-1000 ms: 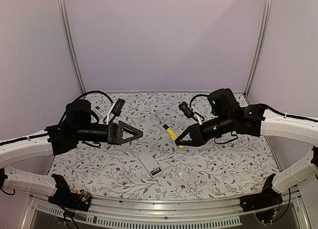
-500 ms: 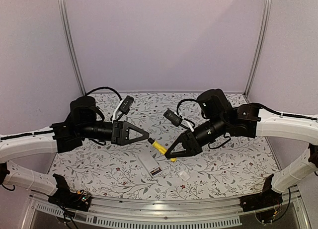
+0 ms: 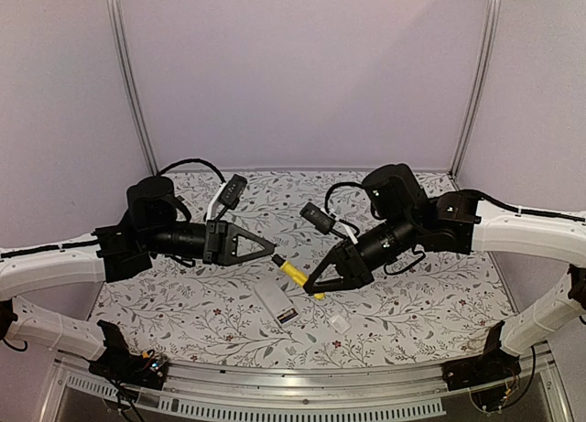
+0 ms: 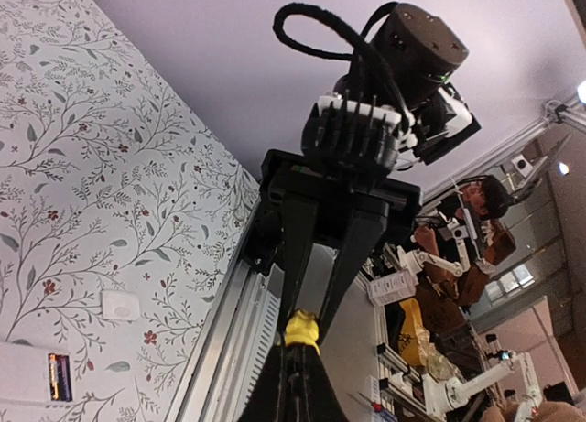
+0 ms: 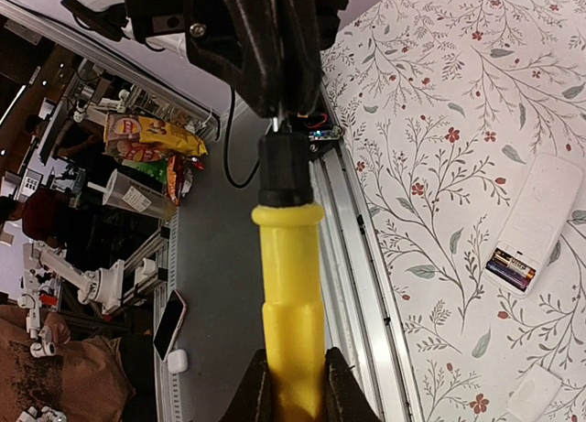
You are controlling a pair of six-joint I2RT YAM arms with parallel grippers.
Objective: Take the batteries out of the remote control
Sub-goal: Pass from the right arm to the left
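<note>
The floral-patterned table (image 3: pixel 412 294) fills the lower half of the overhead frame. At its centre the right gripper (image 3: pixel 313 282) is clenched on the yellow handle of a screwdriver (image 3: pixel 295 274). The left gripper (image 3: pixel 272 252) is pinched together on what looks like its thin metal tip. Lower centre lies a white remote control (image 3: pixel 273 299), back open, near a small cover plate (image 3: pixel 340 323). The batteries (image 3: pixel 287 316) sit in its compartment.
</note>
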